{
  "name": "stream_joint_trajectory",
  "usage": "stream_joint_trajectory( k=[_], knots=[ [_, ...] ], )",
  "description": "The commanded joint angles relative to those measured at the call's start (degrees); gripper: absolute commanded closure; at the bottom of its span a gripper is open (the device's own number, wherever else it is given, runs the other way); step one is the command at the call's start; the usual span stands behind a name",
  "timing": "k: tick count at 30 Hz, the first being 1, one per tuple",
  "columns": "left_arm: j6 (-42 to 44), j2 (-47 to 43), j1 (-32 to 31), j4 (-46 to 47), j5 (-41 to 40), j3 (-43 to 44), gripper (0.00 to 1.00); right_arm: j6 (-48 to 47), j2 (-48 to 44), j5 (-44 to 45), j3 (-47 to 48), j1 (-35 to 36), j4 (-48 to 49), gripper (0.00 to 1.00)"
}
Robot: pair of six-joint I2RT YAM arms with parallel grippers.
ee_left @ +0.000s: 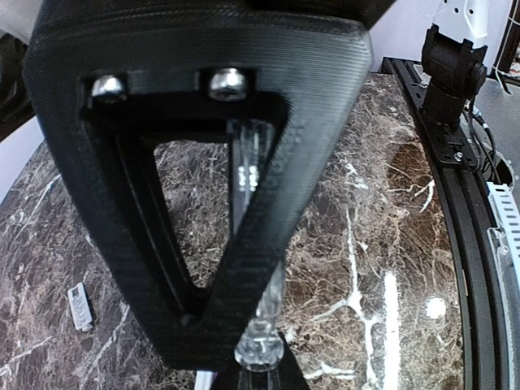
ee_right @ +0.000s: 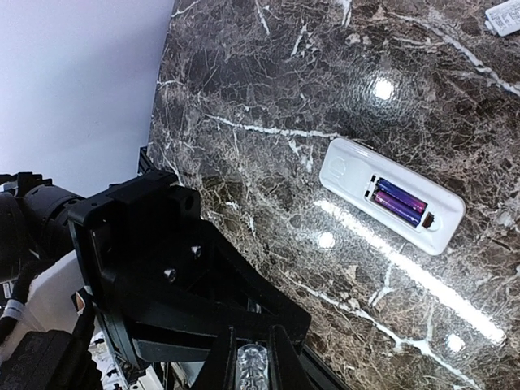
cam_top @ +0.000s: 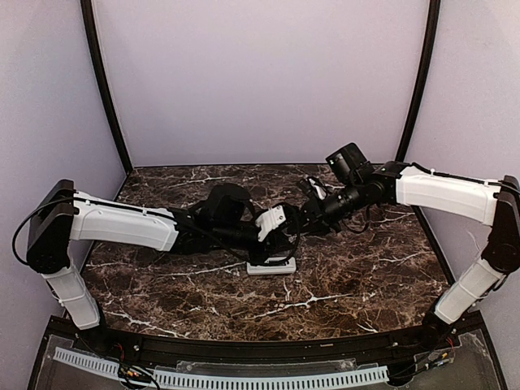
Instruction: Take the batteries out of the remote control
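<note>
The white remote control (ee_right: 390, 195) lies back up on the marble table, its battery recess open. Two reddish-purple batteries (ee_right: 398, 201) lie side by side in the recess. In the top view the remote (cam_top: 272, 265) lies just in front of my left gripper (cam_top: 273, 231), which hovers over its far side. In the left wrist view the left gripper (ee_left: 260, 357) has its fingers closed on a clear tool; a white sliver of the remote (ee_left: 203, 380) shows below it. My right gripper (cam_top: 313, 207) is raised behind the remote. Its fingers (ee_right: 253, 361) are closed on the same clear tool.
The small pale-grey cover piece (ee_left: 79, 306) lies flat on the table apart from the remote; it also shows in the right wrist view (ee_right: 505, 20). Black frame rails (cam_top: 106, 89) and pale walls enclose the table. The right arm's base (ee_left: 451, 81) stands at the table edge.
</note>
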Motion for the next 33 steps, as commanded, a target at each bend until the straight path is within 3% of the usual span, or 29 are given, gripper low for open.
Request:
stream_joint_trajectory(
  k=[1, 4, 8, 10, 22, 33],
  knots=[
    [0.8, -0.09, -0.64, -2.29, -0.58, 1.94, 0.99, 0.39, -0.18, -0.95, -0.33, 0.03, 1.88, 1.0],
    [0.82, -0.32, -0.71, -2.94, 0.21, 2.03, 0.99, -0.8, -0.34, -2.35, -0.41, 0.05, 2.6, 1.0],
    [1.04, -1.3, -0.63, -4.91, 2.45, 2.04, 1.0, -4.52, -1.61, -5.19, 0.12, -0.02, 2.76, 0.6],
    [1.2, -1.88, -0.67, -6.15, 3.71, 2.2, 1.0, -5.86, -1.88, -6.24, 0.64, -0.1, 1.75, 0.5],
    [0.67, -2.89, -0.65, -9.27, 5.52, 2.74, 1.0, -10.46, -1.57, -5.47, 1.96, -0.16, -8.4, 0.56],
    [0.25, -2.48, -0.67, -8.64, 4.31, 2.98, 1.0, -8.84, -1.37, -3.76, 2.02, 0.04, -9.3, 0.73]
  ],
)
